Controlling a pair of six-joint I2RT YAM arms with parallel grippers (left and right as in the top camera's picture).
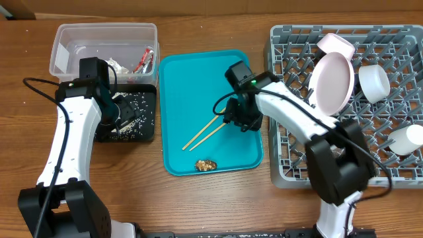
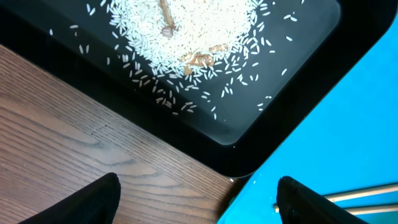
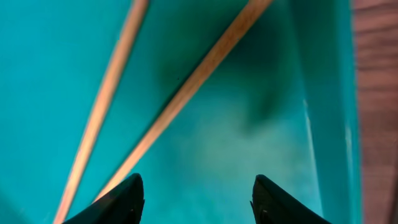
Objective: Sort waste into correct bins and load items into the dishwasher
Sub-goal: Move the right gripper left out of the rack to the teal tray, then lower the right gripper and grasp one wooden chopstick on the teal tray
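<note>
Well, the grey dish rack holds a pale pink plate. The teal tray holds two chopsticks, with the right gripper open and empty just above them. The black tray holds rice, with the left gripper open and empty above its corner.

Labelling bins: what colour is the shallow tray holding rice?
Shallow rectangular tray: black; best in left wrist view.

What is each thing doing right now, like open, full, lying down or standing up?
left gripper: open, empty.
right gripper: open, empty, above the chopsticks.
chopsticks: lying flat on the teal tray.
brown scrap: lying on the teal tray.
black tray: holding rice.
clear tub: lidless, wrapper inside.
plate: standing on edge in the dish rack.
</note>
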